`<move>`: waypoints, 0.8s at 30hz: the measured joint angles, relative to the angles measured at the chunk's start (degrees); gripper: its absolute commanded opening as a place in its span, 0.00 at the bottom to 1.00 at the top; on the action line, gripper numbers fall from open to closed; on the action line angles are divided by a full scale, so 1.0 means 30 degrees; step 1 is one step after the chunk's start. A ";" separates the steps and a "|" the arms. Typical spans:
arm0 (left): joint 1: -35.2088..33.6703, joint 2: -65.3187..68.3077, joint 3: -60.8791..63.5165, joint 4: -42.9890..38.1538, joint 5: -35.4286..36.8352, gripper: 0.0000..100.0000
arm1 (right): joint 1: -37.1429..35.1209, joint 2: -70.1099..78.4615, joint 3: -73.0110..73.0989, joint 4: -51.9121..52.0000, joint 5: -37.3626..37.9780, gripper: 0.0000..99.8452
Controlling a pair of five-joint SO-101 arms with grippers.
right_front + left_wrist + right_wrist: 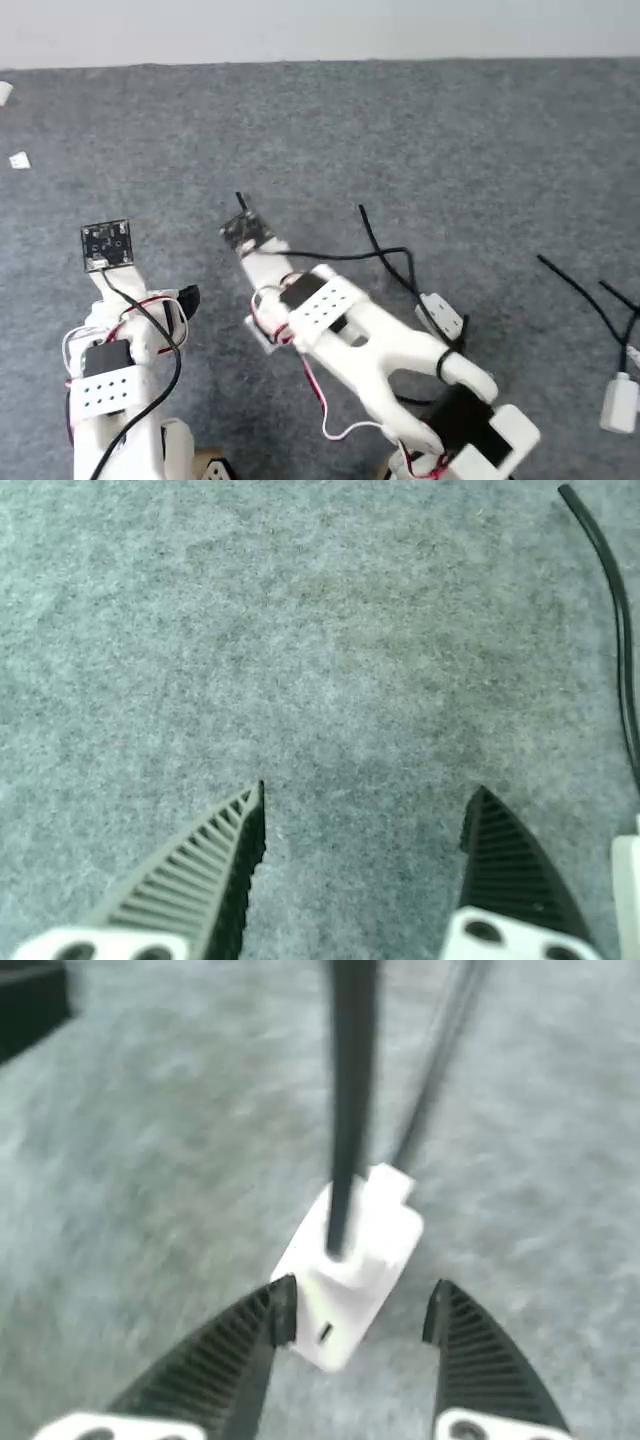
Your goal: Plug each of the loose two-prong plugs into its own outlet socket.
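Observation:
A white outlet block [375,1235] lies on the grey carpet with a black cord [350,1080] running away from it. My right gripper [362,1285] is open and straddles the outlet block's near end, one fingertip [280,1305] close against its corner. My left gripper [370,790] is open over bare carpet with nothing between its fingers. A black cord [610,600] and a white edge [628,900] lie off to one side of it. In the high view, a white block [441,315] on a black cord sits beside the right arm [340,320], and another white block [620,400] lies at the far right.
The left arm [110,360] stands at the lower left of the high view. Loose black cords [580,290] trail across the carpet on the right. Small white scraps [18,160] lie at the far left. A pale wall [320,30] borders the carpet at the back.

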 measured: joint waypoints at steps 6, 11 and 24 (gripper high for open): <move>0.0000 0.0000 0.0000 0.0000 0.0000 0.30 | -0.0469 0.0791 -0.0762 0.0088 -0.1055 0.23; -0.0029 0.0000 0.0000 0.0000 -0.0029 0.30 | -0.0645 0.2081 -0.2022 0.0469 -0.1172 0.23; -0.0762 0.0000 -0.0059 0.0000 0.0000 0.30 | -0.0205 0.3692 -0.4073 0.3370 -0.1201 0.01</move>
